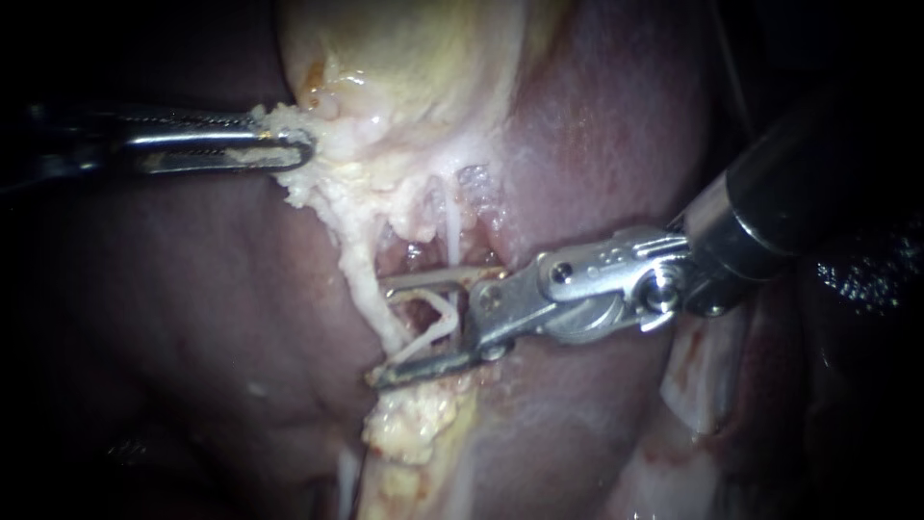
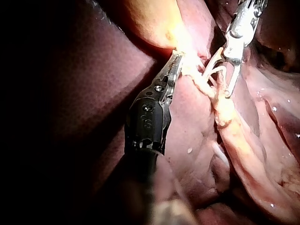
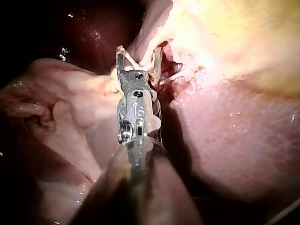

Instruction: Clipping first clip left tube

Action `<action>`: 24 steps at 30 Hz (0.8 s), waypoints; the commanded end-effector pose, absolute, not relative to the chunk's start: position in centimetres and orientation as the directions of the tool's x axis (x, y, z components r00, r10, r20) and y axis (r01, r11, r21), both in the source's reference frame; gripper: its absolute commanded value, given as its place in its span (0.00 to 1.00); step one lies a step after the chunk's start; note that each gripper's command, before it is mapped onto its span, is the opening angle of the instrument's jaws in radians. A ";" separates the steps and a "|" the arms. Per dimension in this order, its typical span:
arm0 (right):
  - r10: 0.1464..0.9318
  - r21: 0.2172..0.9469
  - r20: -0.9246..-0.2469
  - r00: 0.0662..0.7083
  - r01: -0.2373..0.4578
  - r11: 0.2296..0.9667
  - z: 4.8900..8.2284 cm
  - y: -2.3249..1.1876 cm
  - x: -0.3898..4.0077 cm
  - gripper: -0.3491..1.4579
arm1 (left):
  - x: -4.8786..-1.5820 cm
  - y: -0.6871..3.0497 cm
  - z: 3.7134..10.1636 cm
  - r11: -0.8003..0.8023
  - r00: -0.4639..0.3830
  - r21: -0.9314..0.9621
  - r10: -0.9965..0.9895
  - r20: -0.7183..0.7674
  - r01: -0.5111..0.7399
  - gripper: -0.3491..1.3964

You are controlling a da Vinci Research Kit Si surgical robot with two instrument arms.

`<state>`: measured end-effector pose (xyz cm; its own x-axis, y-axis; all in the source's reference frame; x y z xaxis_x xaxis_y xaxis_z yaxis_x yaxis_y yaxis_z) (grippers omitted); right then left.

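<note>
The pale yellow gallbladder (image 1: pixel 414 58) lies on the dark liver (image 1: pixel 183 318). My left instrument (image 1: pixel 303 146) comes in level from the left and is shut on the gallbladder's ragged fatty edge (image 1: pixel 289 120), holding it taut; its jaws (image 2: pixel 176 63) show the same grip. My right instrument (image 1: pixel 378 332) stands with jaws wide apart and a white V-shaped clip (image 1: pixel 438 323) seated between them. A thin whitish tube (image 1: pixel 450 231) runs down from the gallbladder and passes behind the upper jaw. The right wrist view shows those jaws (image 3: pixel 139 54) astride stringy tissue.
A yellow fatty strip (image 1: pixel 361 274) runs down past the jaw tips to a lump of fat (image 1: pixel 414 424). Liver (image 1: pixel 597 125) rises behind the right instrument's shaft. Pale folds of tissue (image 1: pixel 703 366) lie under that shaft.
</note>
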<state>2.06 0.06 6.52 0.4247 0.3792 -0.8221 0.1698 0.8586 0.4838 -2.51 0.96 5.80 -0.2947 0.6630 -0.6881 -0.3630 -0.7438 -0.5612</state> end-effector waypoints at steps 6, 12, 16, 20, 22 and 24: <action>0.399 0.506 -0.819 0.412 0.192 0.841 6.56 0.04 2.13 0.46 | -2.51 0.96 5.80 -0.744 -0.295 -0.561 0.663 -0.688 -0.363 0.00; 0.420 0.533 -0.816 0.398 0.235 0.813 6.59 -0.05 2.17 0.45 | -2.51 0.97 5.80 -0.743 -0.294 -0.562 0.663 -0.688 -0.363 0.00; 0.423 0.544 -0.813 0.401 0.263 0.797 6.66 -0.15 2.22 0.45 | -2.51 0.98 5.80 -0.743 -0.294 -0.562 0.664 -0.688 -0.363 0.00; 0.430 0.554 -0.806 0.406 0.262 0.791 6.76 -0.23 2.26 0.45 | -2.51 0.99 5.81 -0.743 -0.292 -0.562 0.664 -0.689 -0.362 0.00; 0.436 0.561 -0.801 0.410 0.258 0.786 6.79 -0.26 2.27 0.45 | -2.51 0.99 5.81 -0.743 -0.292 -0.562 0.664 -0.689 -0.363 0.00; 0.440 0.565 -0.798 0.412 0.256 0.784 6.80 -0.27 2.27 0.45 | -2.51 0.99 5.81 -0.743 -0.292 -0.562 0.664 -0.689 -0.363 0.00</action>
<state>2.27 -0.27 6.80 0.4127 0.4440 -0.7953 0.2539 0.7825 0.5686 -2.51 0.99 5.80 -0.2920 0.6638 -0.6885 -0.3632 -0.7430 -0.5623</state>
